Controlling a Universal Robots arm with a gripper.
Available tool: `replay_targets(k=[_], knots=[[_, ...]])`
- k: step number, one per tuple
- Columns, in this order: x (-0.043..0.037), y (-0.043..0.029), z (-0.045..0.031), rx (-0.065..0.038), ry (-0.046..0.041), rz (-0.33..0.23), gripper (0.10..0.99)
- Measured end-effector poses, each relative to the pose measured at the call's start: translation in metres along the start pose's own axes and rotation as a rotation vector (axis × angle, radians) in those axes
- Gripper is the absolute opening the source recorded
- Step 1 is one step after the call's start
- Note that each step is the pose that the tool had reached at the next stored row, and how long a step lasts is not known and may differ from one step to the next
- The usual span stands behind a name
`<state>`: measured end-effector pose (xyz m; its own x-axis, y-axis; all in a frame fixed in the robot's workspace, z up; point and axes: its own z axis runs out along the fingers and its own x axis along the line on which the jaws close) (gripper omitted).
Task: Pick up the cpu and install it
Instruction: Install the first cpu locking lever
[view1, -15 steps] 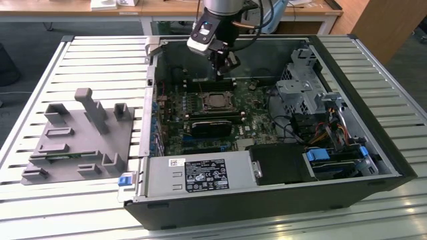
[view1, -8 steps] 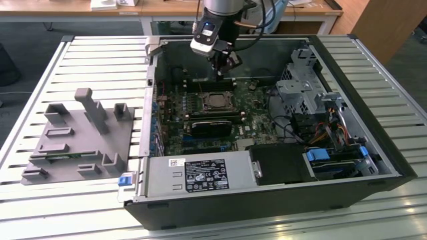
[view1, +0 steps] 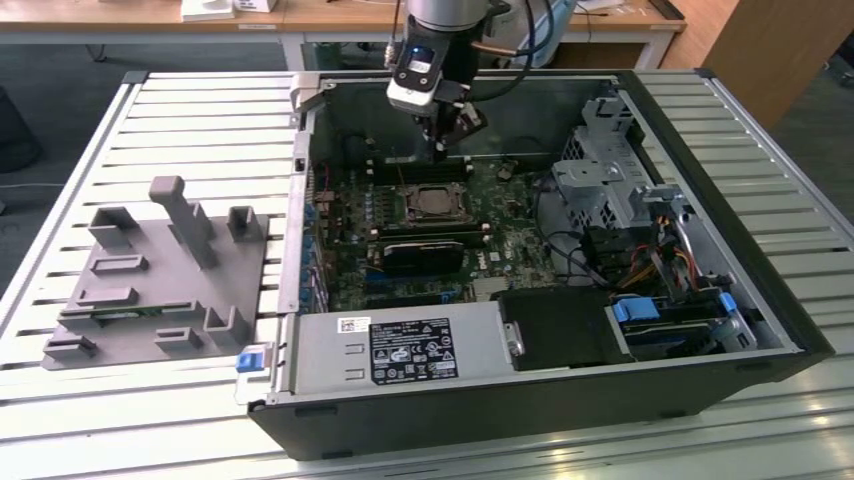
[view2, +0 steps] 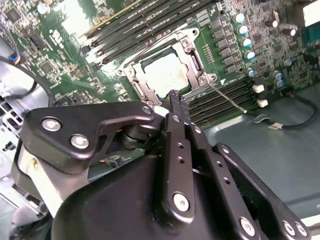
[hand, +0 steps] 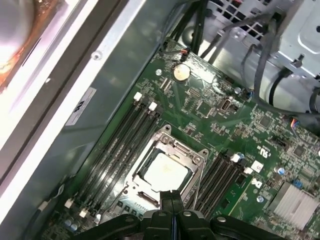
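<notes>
We saw a green motherboard (hand: 210, 125) carrying a pale silvery cpu (hand: 166, 172) inside a silver-framed socket (view2: 192, 60). The gripper (view2: 177, 102) was black, the tray (view1: 147, 290) plain grey, the slatted table (view1: 200, 120) white.

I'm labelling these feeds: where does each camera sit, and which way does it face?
Exterior view: off the arm, above, facing down at the open computer case; arm and end effector show.
First wrist view: on the arm, facing down at the cpu in its socket; shut end effector shows.
Second wrist view: likewise, cpu, end effector.
</notes>
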<state>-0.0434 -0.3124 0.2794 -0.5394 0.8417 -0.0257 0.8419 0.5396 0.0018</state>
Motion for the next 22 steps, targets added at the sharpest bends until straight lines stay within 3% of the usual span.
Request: replay_targets(k=[22], knots=[[0.0001, 0.0000, 0.0016, -0.010, 0.0007, -0.391, 0.106]])
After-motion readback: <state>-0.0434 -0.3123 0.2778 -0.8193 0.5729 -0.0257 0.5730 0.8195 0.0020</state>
